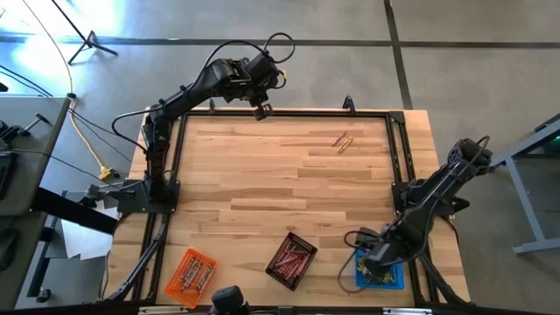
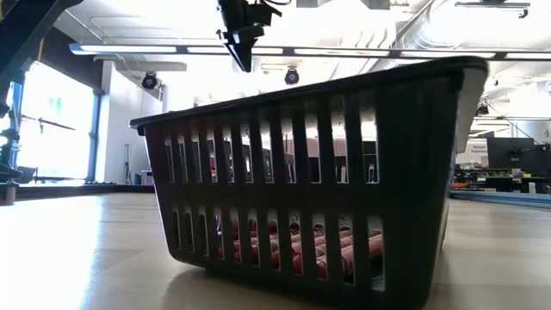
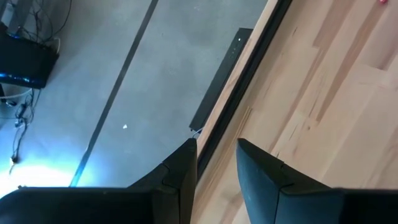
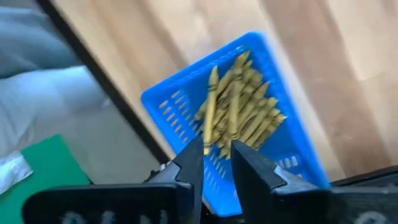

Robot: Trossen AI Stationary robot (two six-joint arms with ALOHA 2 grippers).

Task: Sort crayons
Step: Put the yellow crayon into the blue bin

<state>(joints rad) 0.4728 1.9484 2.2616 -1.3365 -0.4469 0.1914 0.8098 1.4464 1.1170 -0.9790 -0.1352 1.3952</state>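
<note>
Right gripper [image 4: 216, 163] is hovering over the blue tray [image 4: 174, 106], jaws narrowly parted — yellow crayons [image 4: 239, 106] lying inside. Two crayons [image 1: 341, 142] are sitting near the far side of the table. Left gripper [image 3: 217, 163] is waiting at the far edge, jaws apart, empty.

**Grey floor, bright window**

A grey concrete floor [image 1: 455, 61] with dark seams is surrounding the pale wooden surface [image 1: 262, 175]. Daylight is pouring through a tall window [image 2: 52, 129], and ceiling lights [image 2: 155, 49] are glowing overhead.
</note>
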